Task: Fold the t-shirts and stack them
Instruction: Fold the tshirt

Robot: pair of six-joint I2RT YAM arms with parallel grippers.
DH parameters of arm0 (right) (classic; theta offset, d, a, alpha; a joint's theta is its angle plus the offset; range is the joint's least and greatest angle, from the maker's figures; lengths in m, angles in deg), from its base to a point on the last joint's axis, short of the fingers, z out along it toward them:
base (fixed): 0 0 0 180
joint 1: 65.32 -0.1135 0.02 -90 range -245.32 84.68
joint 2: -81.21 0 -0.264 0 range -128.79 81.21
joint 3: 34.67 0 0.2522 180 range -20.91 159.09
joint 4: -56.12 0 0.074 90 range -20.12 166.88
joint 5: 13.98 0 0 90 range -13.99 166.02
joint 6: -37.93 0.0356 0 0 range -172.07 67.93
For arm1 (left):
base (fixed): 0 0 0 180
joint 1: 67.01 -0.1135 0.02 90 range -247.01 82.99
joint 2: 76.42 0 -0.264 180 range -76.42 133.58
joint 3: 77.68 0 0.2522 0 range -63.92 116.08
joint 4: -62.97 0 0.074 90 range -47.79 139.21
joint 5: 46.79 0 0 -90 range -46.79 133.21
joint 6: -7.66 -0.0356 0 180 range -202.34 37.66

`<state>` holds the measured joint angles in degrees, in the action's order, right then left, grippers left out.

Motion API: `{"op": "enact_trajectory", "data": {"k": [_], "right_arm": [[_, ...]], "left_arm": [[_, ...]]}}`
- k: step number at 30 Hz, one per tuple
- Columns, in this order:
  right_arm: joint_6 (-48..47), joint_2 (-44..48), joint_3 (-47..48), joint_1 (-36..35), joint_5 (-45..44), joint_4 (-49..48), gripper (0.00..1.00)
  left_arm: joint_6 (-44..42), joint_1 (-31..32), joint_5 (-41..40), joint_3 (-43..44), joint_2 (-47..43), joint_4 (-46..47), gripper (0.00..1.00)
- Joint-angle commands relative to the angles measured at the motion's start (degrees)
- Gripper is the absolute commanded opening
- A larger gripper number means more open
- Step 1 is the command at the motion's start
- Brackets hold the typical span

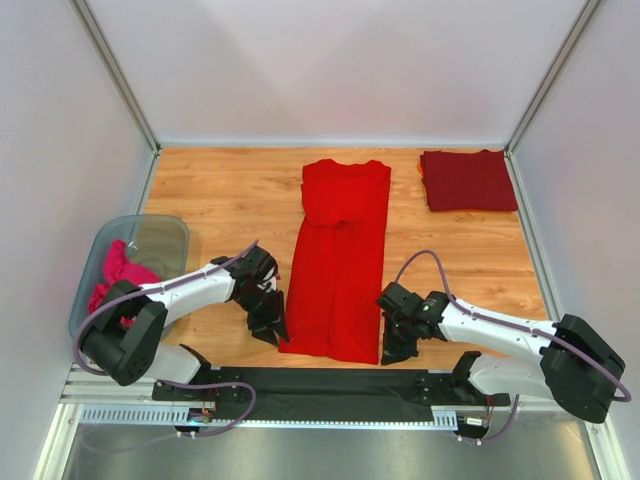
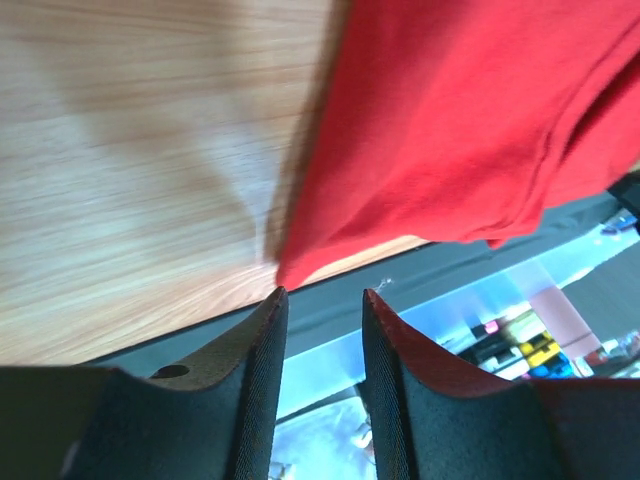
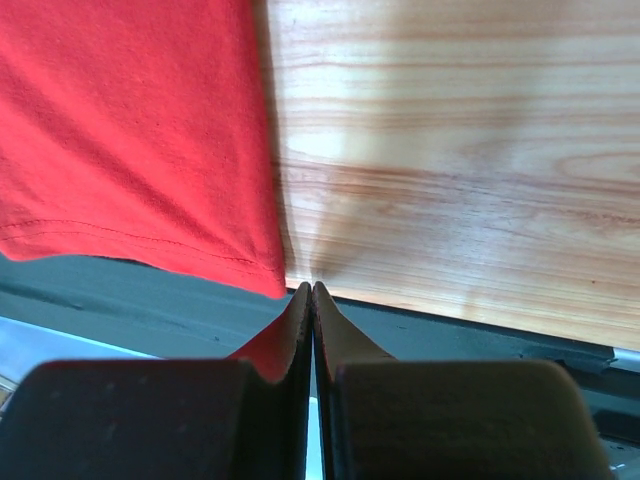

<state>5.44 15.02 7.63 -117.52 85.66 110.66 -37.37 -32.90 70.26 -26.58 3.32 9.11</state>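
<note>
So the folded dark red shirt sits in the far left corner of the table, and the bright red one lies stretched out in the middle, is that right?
Not quite. The folded maroon t-shirt sits in the far right corner of the table, not the left, as the top external view shows. The bright red t-shirt does lie stretched out in the middle.

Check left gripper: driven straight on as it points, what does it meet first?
Likely the near corner of the bright red t-shirt. In the left wrist view that corner lies just ahead of the left gripper, whose jaws stand apart. Depth is unclear, so it may land on the table beside it.
</note>
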Motion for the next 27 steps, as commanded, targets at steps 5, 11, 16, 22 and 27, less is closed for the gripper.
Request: {"op": "enact_trajectory", "data": {"k": [5,11,16,22,27], "right_arm": [[0.84,3.78,1.0,0.09,0.11,0.01,0.18],[2.6,4.85,0.74,0.09,-0.07,-1.22,0.23],[3.13,2.39,-0.41,0.09,0.81,-4.9,0.28],[2.69,-1.56,-0.94,0.09,1.08,-8.96,0.32],[2.42,-5.08,-0.76,0.09,1.07,-9.92,0.26]], "left_arm": [[2.14,0.52,3.54,-1.66,1.46,5.2,0.43],[1.79,0.61,2.83,-2.18,2.78,5.64,0.43],[1.7,0.7,3.71,-2.62,4.71,7.49,0.39],[1.52,0.7,4.33,-2.89,5.42,8.37,0.2],[1.52,0.7,4.15,-3.07,5.69,6.7,0.0]]}}
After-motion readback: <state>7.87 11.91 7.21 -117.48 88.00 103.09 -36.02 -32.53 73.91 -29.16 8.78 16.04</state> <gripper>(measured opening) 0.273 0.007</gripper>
